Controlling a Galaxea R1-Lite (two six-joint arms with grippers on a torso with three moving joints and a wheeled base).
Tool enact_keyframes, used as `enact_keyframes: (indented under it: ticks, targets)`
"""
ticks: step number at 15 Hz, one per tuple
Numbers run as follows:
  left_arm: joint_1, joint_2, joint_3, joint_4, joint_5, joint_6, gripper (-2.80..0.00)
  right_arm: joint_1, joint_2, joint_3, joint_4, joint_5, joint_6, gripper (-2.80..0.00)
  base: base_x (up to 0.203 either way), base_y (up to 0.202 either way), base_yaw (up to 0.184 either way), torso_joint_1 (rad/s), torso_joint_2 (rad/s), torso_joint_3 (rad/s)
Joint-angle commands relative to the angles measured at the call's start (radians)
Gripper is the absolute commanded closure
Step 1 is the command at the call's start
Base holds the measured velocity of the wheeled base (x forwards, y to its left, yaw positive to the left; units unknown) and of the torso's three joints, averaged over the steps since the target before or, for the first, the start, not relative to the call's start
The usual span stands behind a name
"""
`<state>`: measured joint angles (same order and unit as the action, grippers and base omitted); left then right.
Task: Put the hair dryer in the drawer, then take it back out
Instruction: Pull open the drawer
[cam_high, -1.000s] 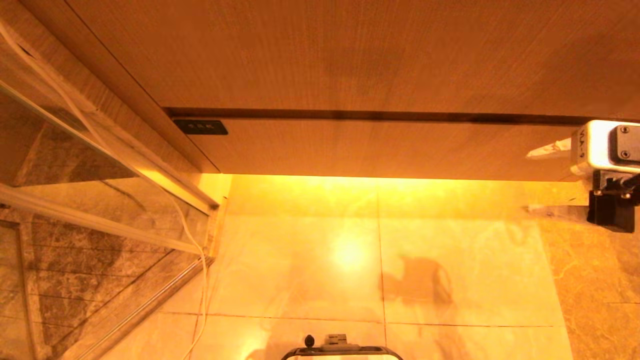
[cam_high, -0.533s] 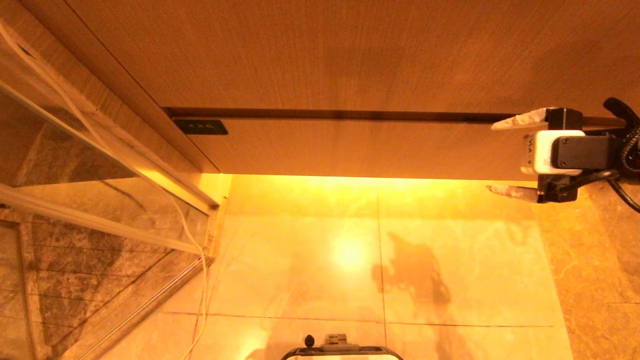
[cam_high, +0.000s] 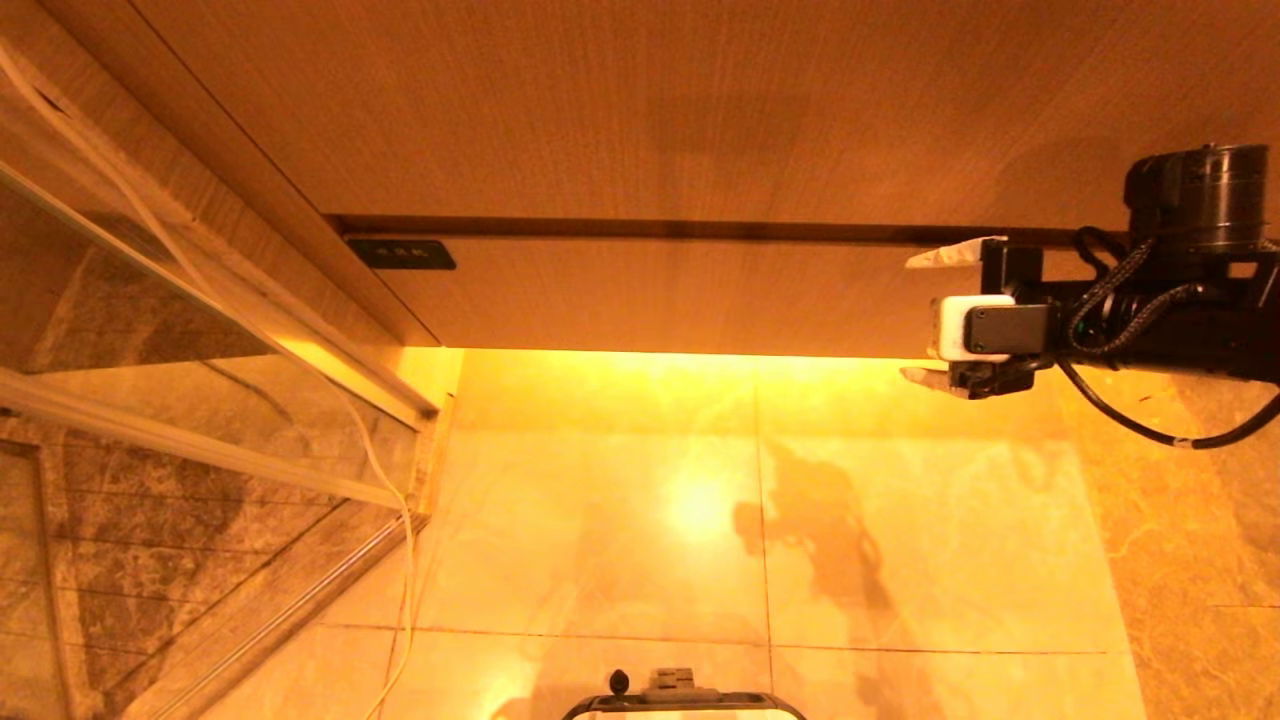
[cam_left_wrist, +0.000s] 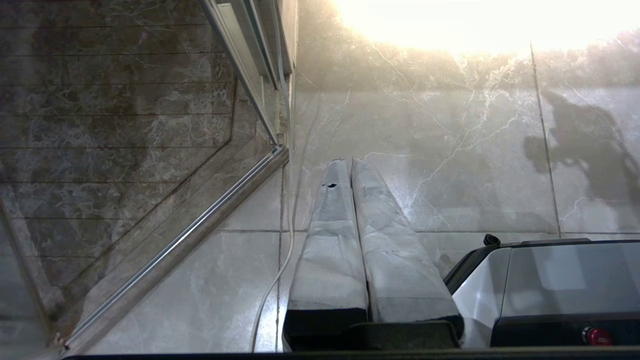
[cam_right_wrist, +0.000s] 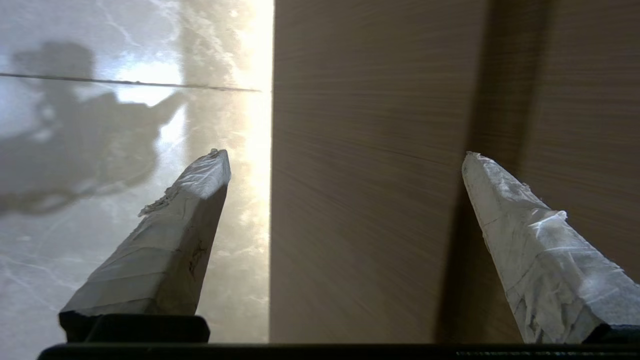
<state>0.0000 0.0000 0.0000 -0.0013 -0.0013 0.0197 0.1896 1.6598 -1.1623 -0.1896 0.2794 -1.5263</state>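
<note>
The drawer (cam_high: 700, 295) is closed, a wide light wood front with a small dark label (cam_high: 400, 254) at its left corner. The hair dryer is out of view. My right gripper (cam_high: 908, 318) hangs open in front of the drawer's right end. One fingertip lies level with the dark gap above the drawer, the other just past its lower edge. In the right wrist view the right gripper (cam_right_wrist: 344, 156) frames the wood front (cam_right_wrist: 370, 200) with nothing between its fingers. The left gripper (cam_left_wrist: 348, 162) is shut and empty, parked over the floor.
A taller wood panel (cam_high: 700, 110) sits above the drawer. At the left stand a glass partition with a metal rail (cam_high: 200, 440) and a white cord (cam_high: 400, 560). Glossy marble floor (cam_high: 700, 520) lies below, with my base (cam_high: 685, 700) at the bottom edge.
The right arm has come in from the right edge and moved left along the drawer front. Its wrist has turned and its fingers have spread wider. The left arm has not moved.
</note>
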Motion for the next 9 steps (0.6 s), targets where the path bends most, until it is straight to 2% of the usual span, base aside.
enact_keyframes:
  ticks: [1,9]
  targets:
    - [0.0,0.0,0.002,0.0,0.0,0.0,0.0,0.003,0.047,-0.004,-0.002,0.003,-0.005,-2.8,0.0,0.0,0.0,0.0,0.0,0.0]
    - [0.0,0.0,0.002,0.0,0.0,0.0,0.0,-0.015,0.08,-0.08,-0.019,-0.009,0.035,-2.8,0.0,0.0,0.0,0.0,0.0,0.0]
